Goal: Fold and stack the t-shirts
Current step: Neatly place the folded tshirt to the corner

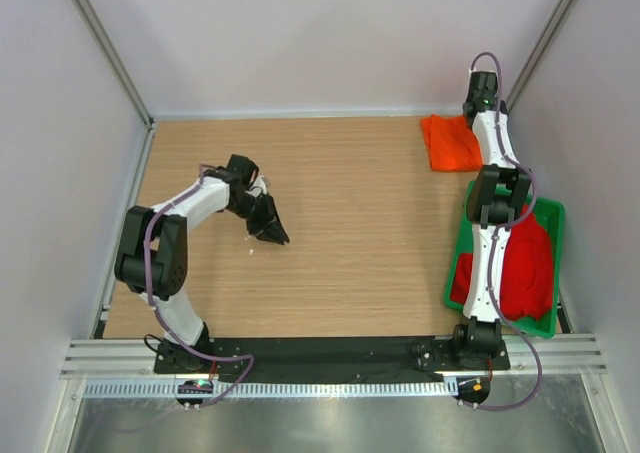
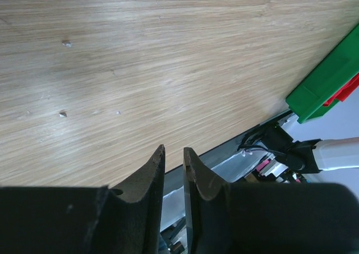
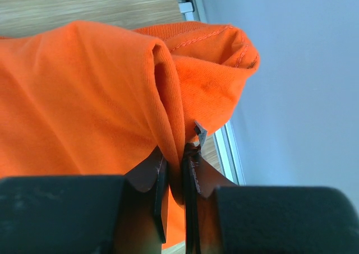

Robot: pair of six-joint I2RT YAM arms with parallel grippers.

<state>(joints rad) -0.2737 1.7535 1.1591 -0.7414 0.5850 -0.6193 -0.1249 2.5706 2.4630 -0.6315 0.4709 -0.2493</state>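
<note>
The orange t-shirt [image 1: 450, 143] lies folded at the far right of the table, next to the back wall. My right gripper [image 3: 175, 153] is shut on a bunched fold of the orange t-shirt [image 3: 84, 97] near its hemmed edge, by the table's right rail. The deep red t-shirt [image 1: 528, 263] lies crumpled in the green tray [image 1: 553, 213], partly hidden under my right arm. My left gripper [image 1: 270, 231] rests low over bare wood left of centre, far from both shirts. In the left wrist view its jaws [image 2: 174, 153] stand almost together with nothing between them.
The green tray sits at the right near edge, and its corner shows in the left wrist view [image 2: 328, 77]. White walls close the table on three sides. A black strip and metal rail [image 1: 330, 358] run along the near edge. Small crumbs [image 2: 66, 42] lie on the wood.
</note>
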